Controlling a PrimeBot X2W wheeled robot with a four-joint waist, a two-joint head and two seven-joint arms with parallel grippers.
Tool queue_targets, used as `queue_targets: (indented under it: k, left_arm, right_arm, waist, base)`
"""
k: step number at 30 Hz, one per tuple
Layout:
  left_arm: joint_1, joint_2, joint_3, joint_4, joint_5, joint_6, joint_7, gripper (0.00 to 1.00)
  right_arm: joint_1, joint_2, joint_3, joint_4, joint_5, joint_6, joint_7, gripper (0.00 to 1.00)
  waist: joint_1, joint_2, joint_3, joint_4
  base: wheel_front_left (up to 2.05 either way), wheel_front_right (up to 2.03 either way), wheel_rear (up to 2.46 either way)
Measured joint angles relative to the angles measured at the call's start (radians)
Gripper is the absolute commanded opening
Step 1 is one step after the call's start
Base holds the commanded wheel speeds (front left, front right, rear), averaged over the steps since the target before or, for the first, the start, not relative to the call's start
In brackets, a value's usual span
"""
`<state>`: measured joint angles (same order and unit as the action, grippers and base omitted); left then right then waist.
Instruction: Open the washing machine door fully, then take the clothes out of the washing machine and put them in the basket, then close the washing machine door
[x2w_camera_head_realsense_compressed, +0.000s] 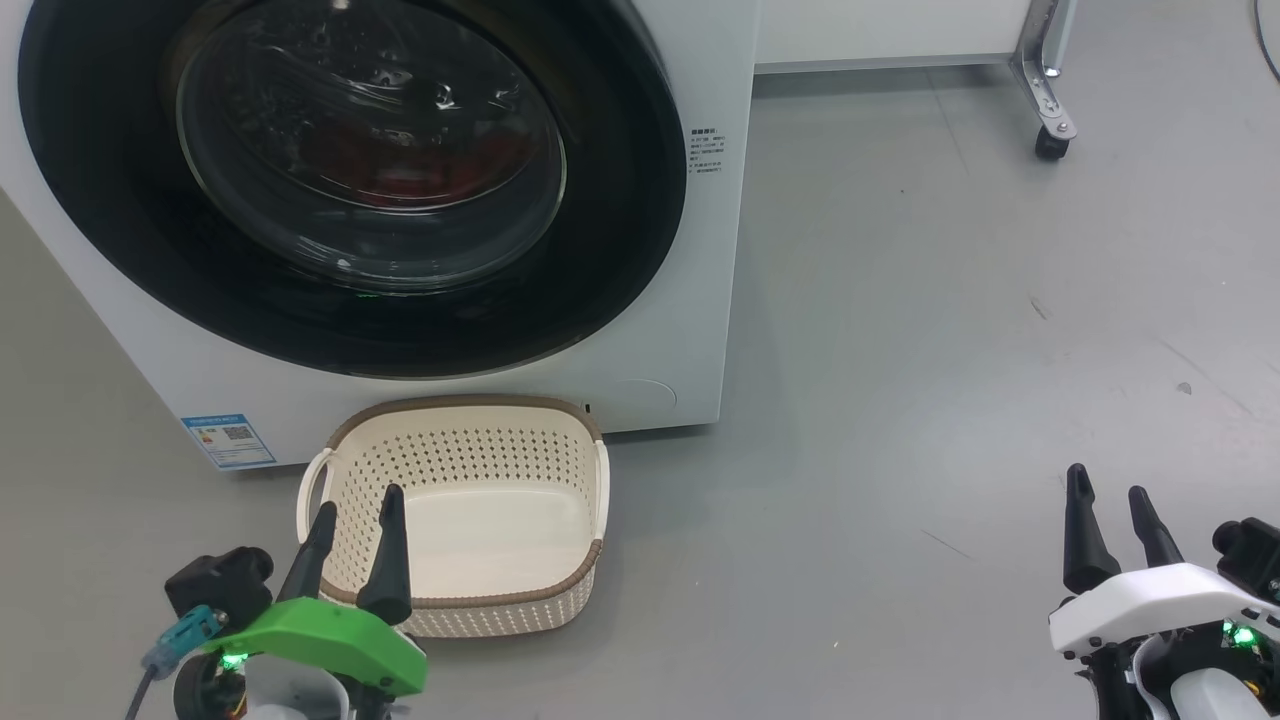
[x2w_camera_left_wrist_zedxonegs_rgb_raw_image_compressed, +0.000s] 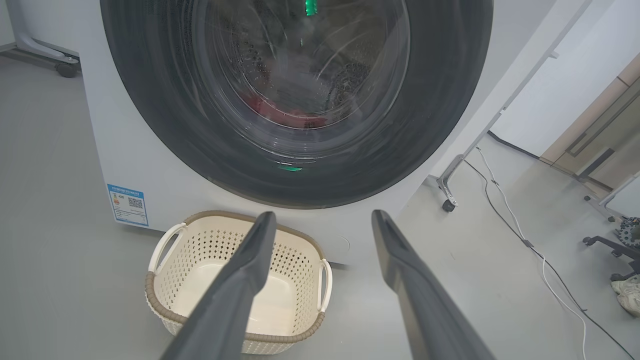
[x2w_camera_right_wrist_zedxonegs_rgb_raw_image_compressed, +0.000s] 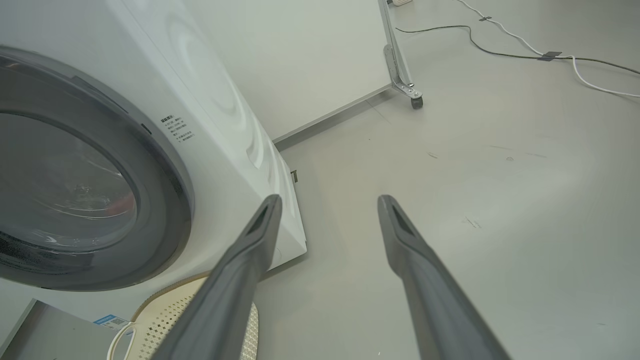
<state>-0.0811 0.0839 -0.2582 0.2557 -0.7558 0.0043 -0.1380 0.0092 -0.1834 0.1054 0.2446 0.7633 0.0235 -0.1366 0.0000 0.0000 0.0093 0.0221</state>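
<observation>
Washing machine door (x2w_camera_head_realsense_compressed: 350, 170) — closed | basket (x2w_camera_head_realsense_compressed: 455, 405) below | left gripper (x2w_camera_head_realsense_compressed: 360, 498), right gripper (x2w_camera_head_realsense_compressed: 1107, 481) — spread apart

place: test lab | cues: grey floor (x2w_camera_head_realsense_compressed: 950, 350), castered partition (x2w_camera_right_wrist_zedxonegs_rgb_raw_image_compressed: 310, 60), taped cables (x2w_camera_right_wrist_zedxonegs_rgb_raw_image_compressed: 549, 56) (office-like)

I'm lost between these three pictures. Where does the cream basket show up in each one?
Head view: the basket sits at the bottom, left of centre, on the floor before the washing machine.
Left wrist view: the basket is at the bottom, left of centre.
Right wrist view: a corner of the basket shows at the bottom edge, towards the left.
Shared landmark: the blue label low on the machine's front, just left of the basket.
</observation>
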Motion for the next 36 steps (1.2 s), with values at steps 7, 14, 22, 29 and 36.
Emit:
queue_targets:
  k: [7, 14, 22, 29, 36]
  left_arm:
    - [0.0, -0.003, -0.028, 0.01, 0.092, 0.018, -0.022, 1.0]
    - [0.0, -0.007, -0.053, 0.023, 0.178, 0.035, -0.05, 1.0]
    - [0.0, -0.01, -0.075, 0.039, 0.263, 0.053, -0.076, 1.0]
    - [0.0, -0.014, -0.097, 0.056, 0.34, 0.07, -0.1, 1.0]
    - [-0.001, -0.018, -0.103, 0.067, 0.382, 0.079, -0.111, 1.0]
  right_arm:
    - [0.0, 0.001, 0.032, -0.01, -0.094, -0.001, -0.025, 1.0]
    - [0.004, 0.001, 0.058, -0.013, -0.183, -0.009, -0.046, 1.0]
    - [0.021, 0.003, 0.083, -0.017, -0.287, -0.017, -0.075, 1.0]
    - [0.025, 0.013, 0.1, -0.027, -0.373, -0.019, -0.099, 1.0]
    - [0.049, 0.037, 0.102, -0.03, -0.414, -0.036, -0.11, 1.0]
  waist:
    - [0.0, 0.0, 0.0, 0.003]
    - [0.0, 0.0, 0.0, 0.007]
    - [0.0, 0.0, 0.0, 0.011]
    - [0.0, 0.0, 0.0, 0.013]
    - [0.0, 0.0, -0.001, 0.016]
  base:
    - [0.0, 0.0, 0.0]
    - [0.0, 0.0, 0.0]
    - [0.0, 0.0, 0.0]
    - [0.0, 0.0, 0.0]
    - [0.0, 0.0, 0.0]
